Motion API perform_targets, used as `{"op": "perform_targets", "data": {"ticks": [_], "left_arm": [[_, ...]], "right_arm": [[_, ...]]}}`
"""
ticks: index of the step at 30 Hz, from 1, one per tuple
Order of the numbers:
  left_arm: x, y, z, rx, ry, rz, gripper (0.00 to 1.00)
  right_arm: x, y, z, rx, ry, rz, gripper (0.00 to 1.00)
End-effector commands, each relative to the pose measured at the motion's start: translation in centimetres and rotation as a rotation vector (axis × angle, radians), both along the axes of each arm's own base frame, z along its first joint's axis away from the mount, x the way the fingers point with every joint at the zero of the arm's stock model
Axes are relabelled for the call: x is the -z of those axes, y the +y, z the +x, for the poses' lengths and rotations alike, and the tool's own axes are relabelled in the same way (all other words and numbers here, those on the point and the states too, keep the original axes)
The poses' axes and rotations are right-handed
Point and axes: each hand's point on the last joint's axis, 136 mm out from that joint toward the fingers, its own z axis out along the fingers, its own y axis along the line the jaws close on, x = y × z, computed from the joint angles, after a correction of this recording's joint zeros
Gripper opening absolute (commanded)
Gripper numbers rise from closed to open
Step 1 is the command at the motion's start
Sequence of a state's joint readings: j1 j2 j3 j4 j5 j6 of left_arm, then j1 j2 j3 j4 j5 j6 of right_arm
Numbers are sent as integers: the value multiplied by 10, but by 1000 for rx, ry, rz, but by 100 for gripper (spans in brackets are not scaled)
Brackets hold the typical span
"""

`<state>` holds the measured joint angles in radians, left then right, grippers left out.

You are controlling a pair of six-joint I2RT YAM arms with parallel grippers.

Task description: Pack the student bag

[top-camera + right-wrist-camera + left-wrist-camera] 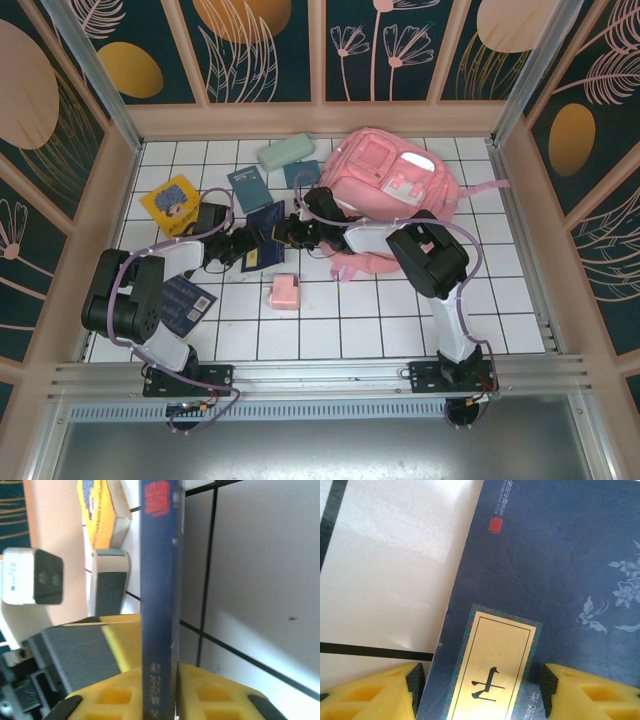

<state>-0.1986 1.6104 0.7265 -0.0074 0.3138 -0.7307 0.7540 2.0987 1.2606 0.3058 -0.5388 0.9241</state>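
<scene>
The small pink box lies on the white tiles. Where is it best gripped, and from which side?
Probably from straight above, jaws closing on two opposite side walls of the small pink box. It lies flat and low, with tile showing on every side.

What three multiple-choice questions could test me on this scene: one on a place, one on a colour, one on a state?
1. Where does the student bag lie? A. far right B. near left corner C. between the arm bases
2. What colour is the book in the right hand? A. yellow B. dark blue C. pink
3. How is the right hand? A. wide open B. gripping a pink box C. shut on the book
1 A: the top view shows it there. 2 B: its edge looks dark blue. 3 C: it clamps the book's edge.
</scene>
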Motion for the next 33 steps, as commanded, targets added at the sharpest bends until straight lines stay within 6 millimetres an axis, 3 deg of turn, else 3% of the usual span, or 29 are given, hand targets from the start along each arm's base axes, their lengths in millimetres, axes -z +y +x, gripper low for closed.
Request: {"op": "perform_targets", "data": {"ticks": [1, 11, 18, 28, 33], "left_arm": [[0, -4, -10, 27, 51, 3, 67], [-75, -17, 24, 53, -125, -64, 82], [-117, -37, 32, 79, -226, -229, 87], [-148, -57, 35, 128, -286, -446, 88], [-145, -62, 37, 144, -266, -485, 86]], "right_arm": [[-24, -7, 1, 12, -76, -31, 0], [-73, -39, 16, 35, -200, -17, 0], [-112, -47, 12, -7, -256, 102, 0], [-156, -75, 12, -37, -278, 298, 0], [-169, -77, 7, -58, -278, 366, 0]]}}
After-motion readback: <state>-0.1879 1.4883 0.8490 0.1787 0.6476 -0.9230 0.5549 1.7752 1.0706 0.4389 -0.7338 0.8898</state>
